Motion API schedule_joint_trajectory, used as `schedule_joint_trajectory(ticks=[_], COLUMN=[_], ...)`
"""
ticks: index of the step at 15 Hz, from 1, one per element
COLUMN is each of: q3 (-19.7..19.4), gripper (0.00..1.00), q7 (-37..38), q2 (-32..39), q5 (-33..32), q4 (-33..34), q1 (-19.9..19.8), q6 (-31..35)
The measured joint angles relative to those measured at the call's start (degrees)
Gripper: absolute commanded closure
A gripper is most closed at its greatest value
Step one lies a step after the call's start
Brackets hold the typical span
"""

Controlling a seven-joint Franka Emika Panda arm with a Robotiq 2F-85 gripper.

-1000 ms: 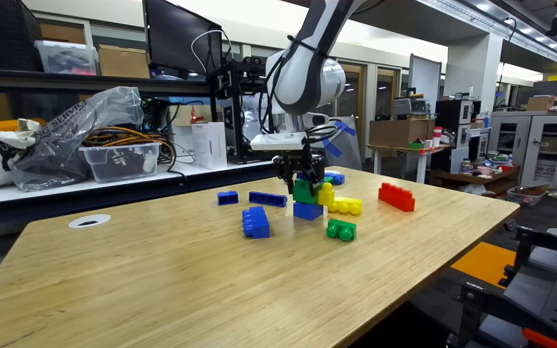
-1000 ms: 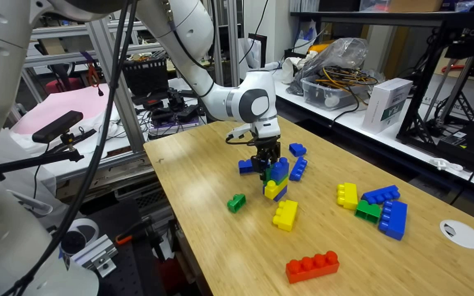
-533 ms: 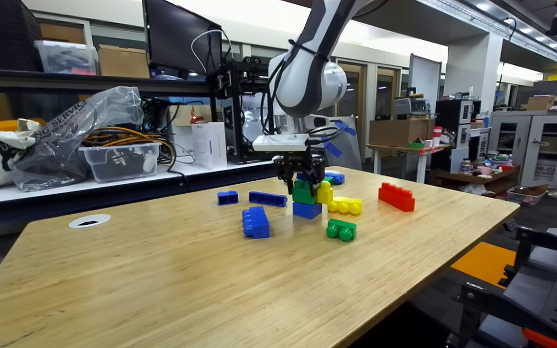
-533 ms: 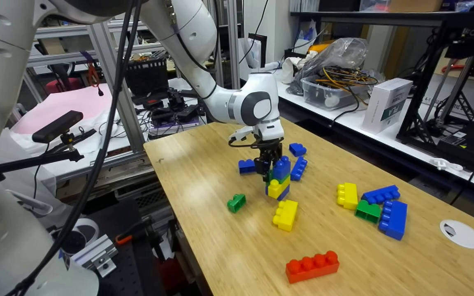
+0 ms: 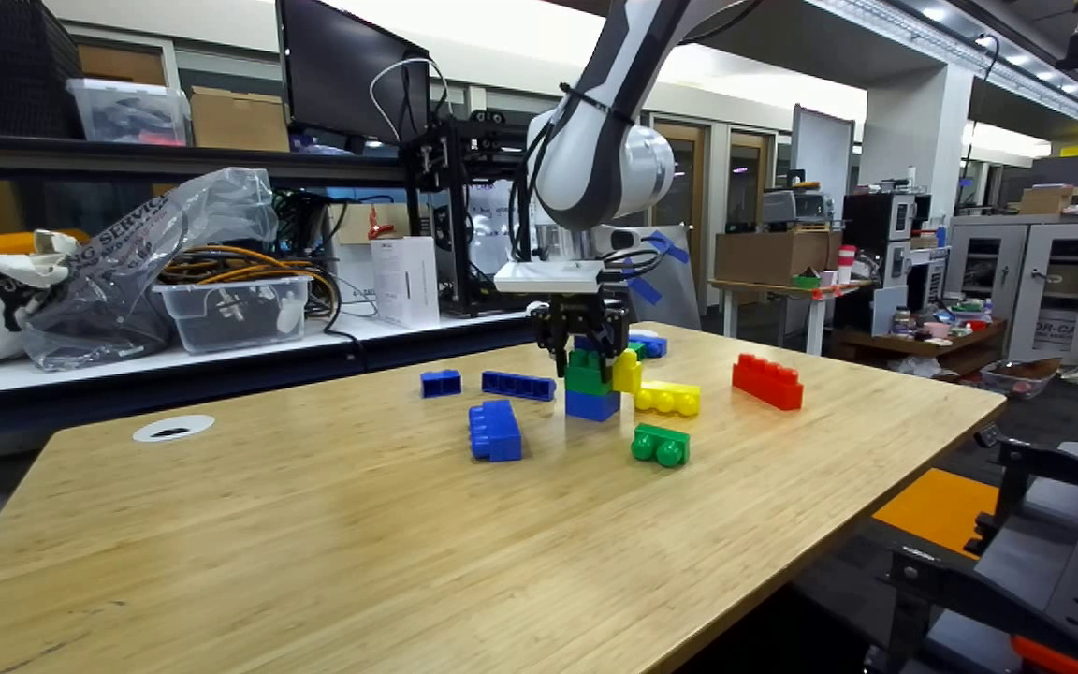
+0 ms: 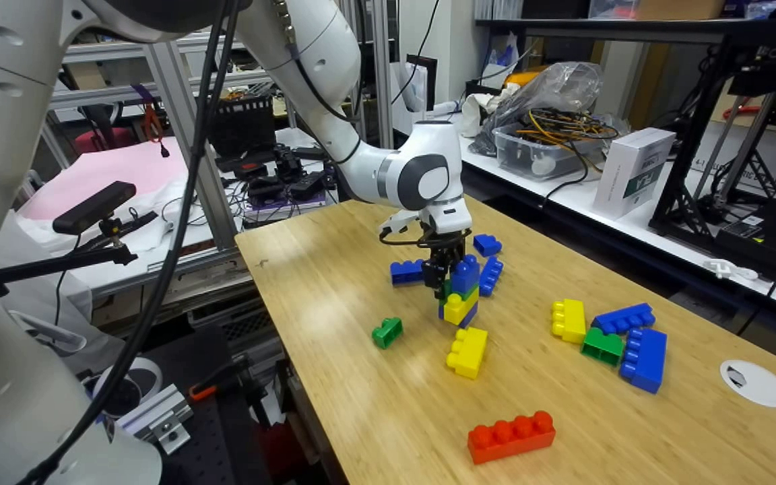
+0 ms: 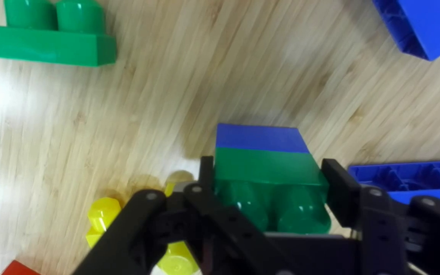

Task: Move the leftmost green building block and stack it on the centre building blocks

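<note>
Green, glossy and studded, the building block (image 7: pixel 269 166) sits pinched in the gripper (image 5: pixel 586 365), whose two fingers (image 7: pixel 206 172) lie narrow against its opposite sides, and it rests on the lowest blue brick (image 5: pixel 592 405) of the centre tower (image 6: pixel 467 273), just beside a yellow piece (image 5: pixel 628 372). That tower stands well in from the visible edges of the desk (image 5: pixel 314 524). In an exterior view another green brick (image 5: pixel 662 444) lies between the tower and the right-hand edge, a red brick (image 5: pixel 766 382) toward the right corner, and a loose blue brick (image 5: pixel 495 432) on the left corner's side.
</note>
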State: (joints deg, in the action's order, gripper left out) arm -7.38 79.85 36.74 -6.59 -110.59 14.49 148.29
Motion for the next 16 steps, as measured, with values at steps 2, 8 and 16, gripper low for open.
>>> schedule_joint_trajectory(ticks=[2,8,16], q3=[0.01,0.93,1.90], gripper=[0.07,0.00,0.00], q7=[-0.48,-1.49,-5.83], q2=[0.01,0.18,-2.96], q5=[0.26,0.36,0.26], q4=[0.01,0.18,1.42], q1=[0.00,0.10,1.07], q6=[0.07,-0.03,-3.38])
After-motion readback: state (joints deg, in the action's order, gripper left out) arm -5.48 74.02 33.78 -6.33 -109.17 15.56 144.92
